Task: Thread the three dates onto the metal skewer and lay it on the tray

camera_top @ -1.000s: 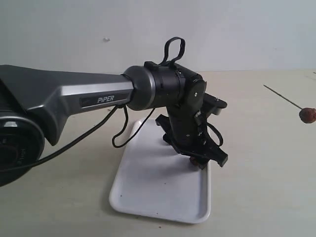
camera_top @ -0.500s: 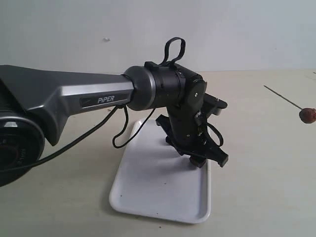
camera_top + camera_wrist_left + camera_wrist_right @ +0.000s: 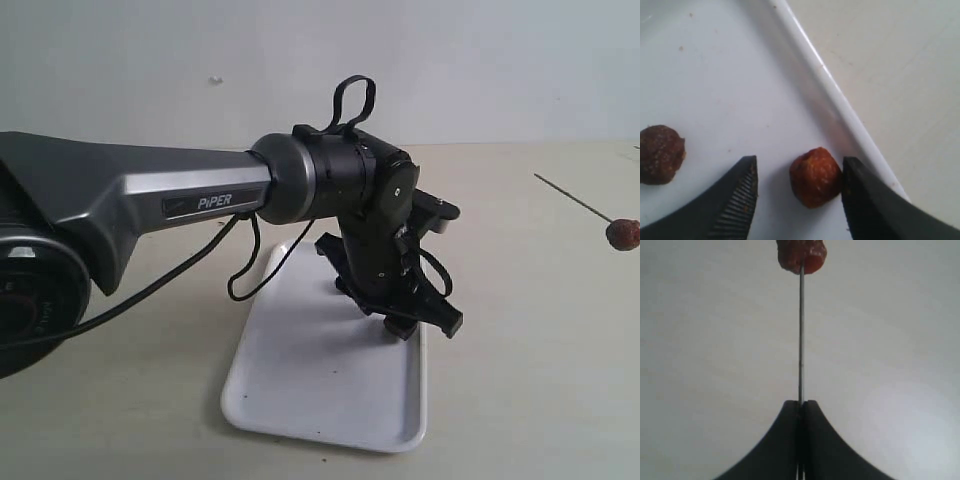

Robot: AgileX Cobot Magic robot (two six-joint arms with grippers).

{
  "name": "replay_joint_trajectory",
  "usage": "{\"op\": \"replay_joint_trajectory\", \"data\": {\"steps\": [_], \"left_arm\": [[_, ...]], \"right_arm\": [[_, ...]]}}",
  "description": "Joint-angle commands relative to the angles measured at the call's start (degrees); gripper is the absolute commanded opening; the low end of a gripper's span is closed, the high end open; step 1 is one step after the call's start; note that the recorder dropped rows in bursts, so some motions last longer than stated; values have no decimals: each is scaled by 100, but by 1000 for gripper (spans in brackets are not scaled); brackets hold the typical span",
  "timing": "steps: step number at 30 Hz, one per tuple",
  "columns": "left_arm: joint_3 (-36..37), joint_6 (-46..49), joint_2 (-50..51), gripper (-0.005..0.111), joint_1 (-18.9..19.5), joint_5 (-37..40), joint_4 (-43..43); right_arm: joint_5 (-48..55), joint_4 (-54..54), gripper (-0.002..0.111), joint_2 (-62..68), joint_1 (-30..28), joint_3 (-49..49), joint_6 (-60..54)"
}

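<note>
The white tray (image 3: pixel 300 400) lies on the table (image 3: pixel 520 380) a little left of centre in the exterior view, its long axis running from the near edge away toward the wall. Two dates sit loose in it, well apart from each other. One date (image 3: pixel 815 176), orange-brown and wrinkled, rests near the tray's raised rim. The second date (image 3: pixel 660 154), darker, lies further in on the flat white floor. A few dark specks dot the tray.

The left fingers (image 3: pixel 735 200) are down over the tray and stand open, one on each side of the date by the rim. The finger on the rim side looks to be touching it or nearly so; the ribbed finger on the other side shows a clear gap.

The left arm (image 3: pixel 100 190) reaches in over the tray from the left, and its grey casing carries the word "PiPER" in pale letters.

At the far right the metal skewer (image 3: pixel 572 195) is held off the table. It slants from its free tip, up and to the left, down to the right edge of the exterior view. A third date (image 3: pixel 622 233) is threaded on it there. The right fingers (image 3: pixel 785 440) are closed tight on the skewer, which runs straight out from them to that date.
</note>
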Motion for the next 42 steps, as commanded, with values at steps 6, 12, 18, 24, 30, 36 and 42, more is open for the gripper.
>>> {"op": "replay_joint_trajectory", "data": {"steps": [6,12,18,24,30,36,42], "left_arm": [[-31,-294,18,51,-28,154,38],[-31,-451,18,50,-28,193,63],[-31,-438,18,50,-28,144,96],[-31,-429,18,50,-28,67,96],[-31,-429,18,39,-28,108,96],[-31,-390,18,34,-28,164,96],[-31,-390,18,34,-28,176,96]], "right_arm": [[-12,-5,0,-8,-42,13,20],[-12,5,0,-8,-42,13,20],[-12,18,0,-8,-42,13,20],[-12,18,0,-8,-42,13,20],[-24,17,0,-8,-42,13,20],[-24,17,0,-8,-42,13,20],[-24,17,0,-8,-42,13,20]]}}
